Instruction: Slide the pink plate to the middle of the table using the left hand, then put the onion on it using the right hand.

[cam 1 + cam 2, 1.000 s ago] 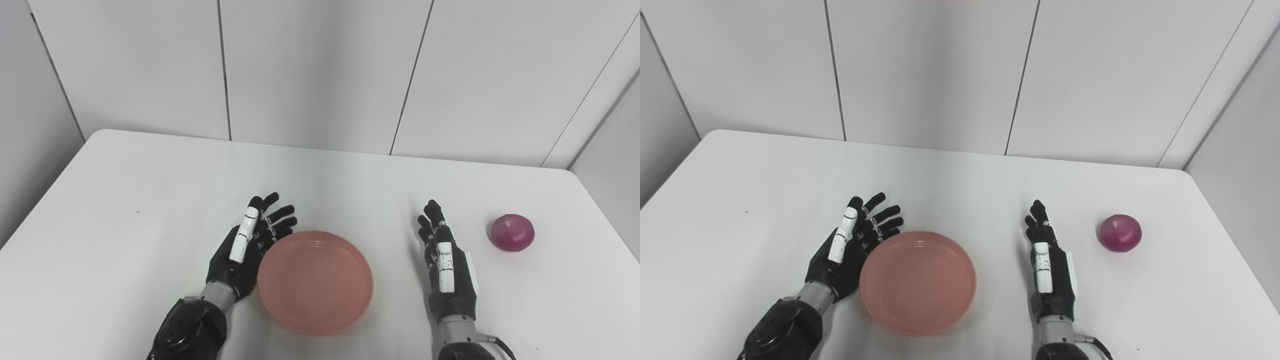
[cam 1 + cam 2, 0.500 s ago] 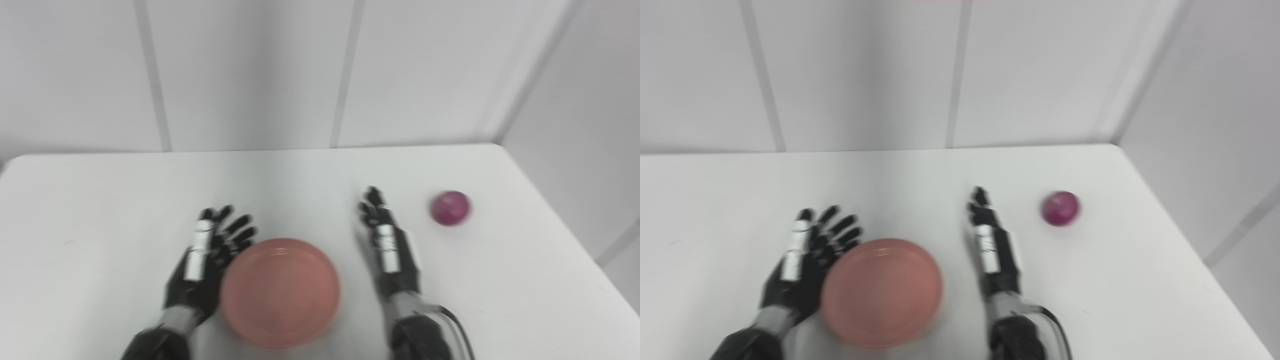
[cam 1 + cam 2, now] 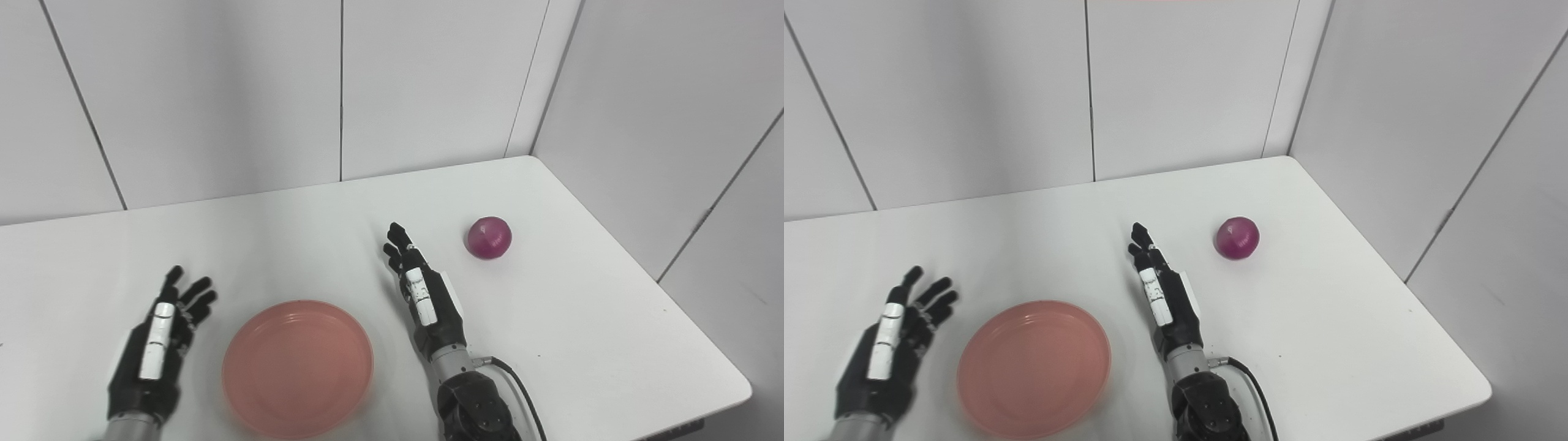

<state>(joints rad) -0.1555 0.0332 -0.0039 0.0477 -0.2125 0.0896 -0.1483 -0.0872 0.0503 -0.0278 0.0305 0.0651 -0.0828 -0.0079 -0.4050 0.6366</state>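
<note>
A shallow pink plate lies on the white table near the front edge, between my two hands. My left hand rests to the plate's left, a clear gap away, open with fingers spread and holding nothing. My right hand is held on edge just right of the plate, open, fingers straight and pointing away from me. The purple onion sits alone on the table beyond and to the right of the right hand, about a hand's width from its fingertips.
White wall panels close the table off at the back and on the right. The table's right edge runs diagonally close past the onion. A black cable trails from my right wrist.
The camera has swung to the right, shifting the whole picture left. My left hand has drawn away from the plate's rim to the left. The right hand and the onion keep their places.
</note>
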